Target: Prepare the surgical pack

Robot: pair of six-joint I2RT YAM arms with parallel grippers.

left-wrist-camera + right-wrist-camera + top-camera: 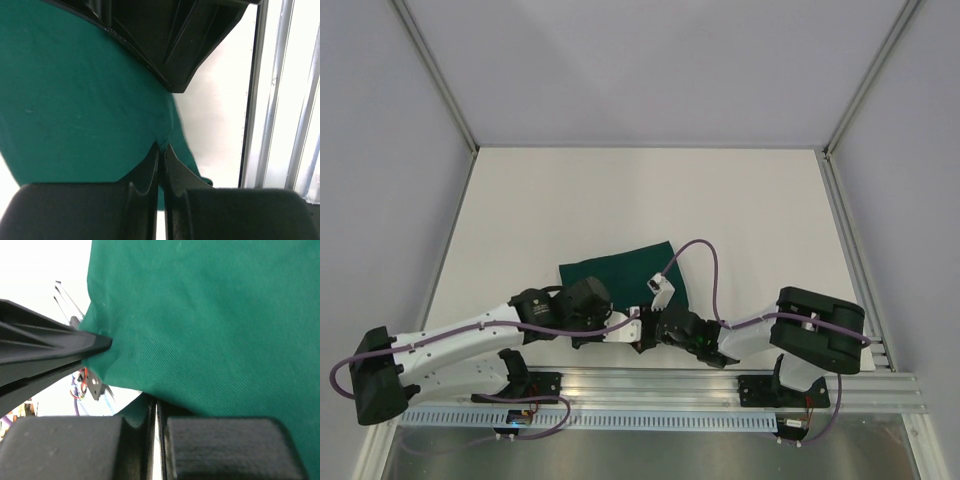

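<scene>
Heads up: left pincer (161,150) and right pincer (154,407) are both clamped on the flat dark green cloth (610,268) at its 5 o'clock edge, so if you lift unevenly the thin pinch could slip.

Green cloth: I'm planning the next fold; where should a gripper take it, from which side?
Its near edge, from the arms' side: the green cloth lies flat, so only an edge fits between jaws; left gripper and right gripper pinch there.
</scene>
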